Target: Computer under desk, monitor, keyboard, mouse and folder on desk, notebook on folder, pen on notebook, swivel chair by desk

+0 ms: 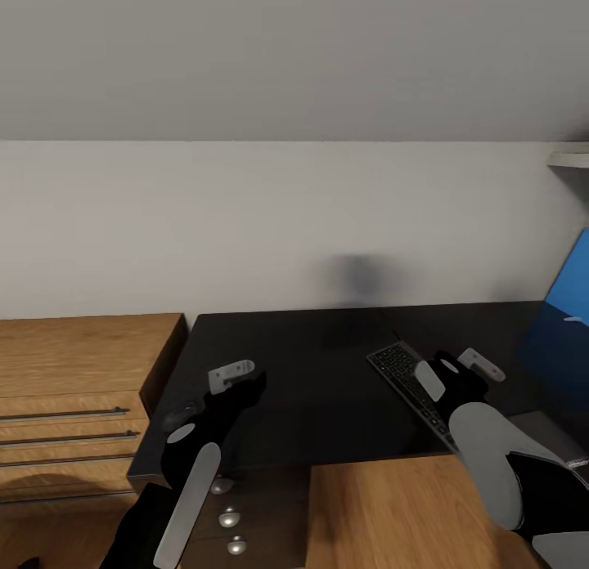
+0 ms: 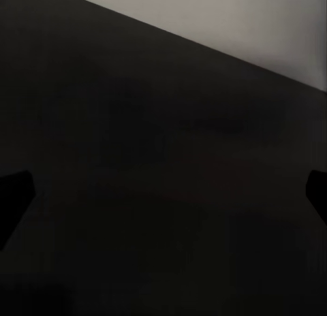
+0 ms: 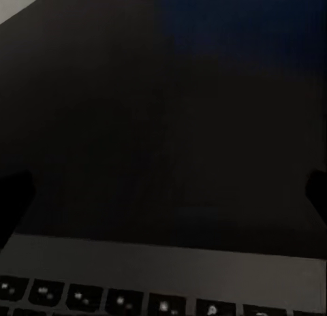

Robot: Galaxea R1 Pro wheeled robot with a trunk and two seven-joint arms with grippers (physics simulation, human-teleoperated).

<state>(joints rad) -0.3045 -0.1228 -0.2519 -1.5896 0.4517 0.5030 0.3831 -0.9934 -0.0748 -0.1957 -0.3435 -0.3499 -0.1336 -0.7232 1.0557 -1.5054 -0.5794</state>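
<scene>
The desk [image 1: 311, 365] has a glossy black top that runs along the white wall. The keyboard [image 1: 405, 381], black keys in a silver frame, lies at an angle on the right part of the top. Just above its far end my right gripper [image 1: 460, 365] hovers open, and its keys [image 3: 163, 299] show close below the open right gripper [image 3: 163, 193]. My left gripper [image 1: 245, 383] is open over the desk's left part, above bare black top [image 2: 136, 159]. A small rounded dark grey shape, perhaps the mouse [image 1: 176, 418], lies by the desk's left edge. A bright blue flat surface, likely the monitor's screen, shows at the right edge.
A low light-wood cabinet [image 1: 74, 389] with long bar handles stands against the desk's left end. The desk's drawer unit with round silver knobs [image 1: 229, 518] is below the front edge, with wood floor [image 1: 384, 512] beside it. A white shelf corner [image 1: 573, 156] juts out at the upper right.
</scene>
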